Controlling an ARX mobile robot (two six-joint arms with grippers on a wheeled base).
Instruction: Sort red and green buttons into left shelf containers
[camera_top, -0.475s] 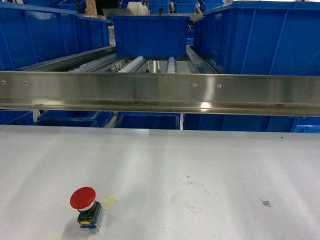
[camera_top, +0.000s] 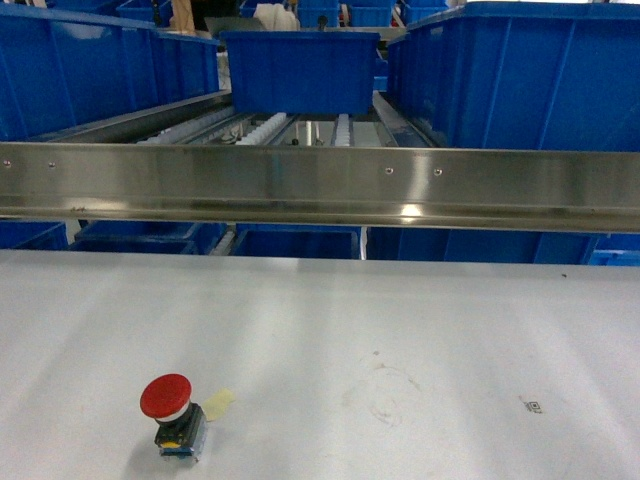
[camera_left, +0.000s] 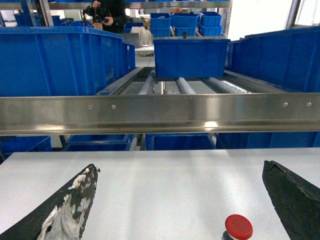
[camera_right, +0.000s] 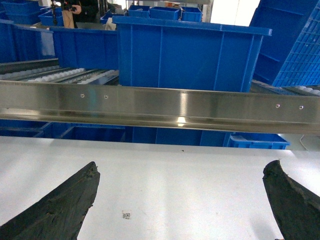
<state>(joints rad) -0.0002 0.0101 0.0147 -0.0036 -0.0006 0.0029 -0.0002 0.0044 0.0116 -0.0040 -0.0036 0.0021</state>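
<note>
Head view: red mushroom button (camera_top: 166, 396) stands upright on the white worktop (camera_top: 400, 320), near-left corner, cap on top, dark blue-yellow body below. Small yellowish scrap (camera_top: 219, 402) lies just beside it on the right. No green button visible in any view. Steel rail (camera_top: 320, 185) spans the far edge of the worktop; blue bins (camera_top: 100, 70) sit behind it on the roller shelf, left ones being the drop targets. Neither arm shows here.

Left wrist view: left gripper (camera_left: 180, 200) spread wide, holds nothing. Its fingers (camera_left: 65, 210) frame the lower corners; red cap (camera_left: 238, 226) sits low, right of centre between them, near the right finger. Holding still high above the table, not yet centred.

Right wrist view: right gripper (camera_right: 180, 200) also wide apart, empty, over bare worktop with only a tiny printed marker (camera_right: 127, 215) below. Likely parked, since the button is on the left.
</note>
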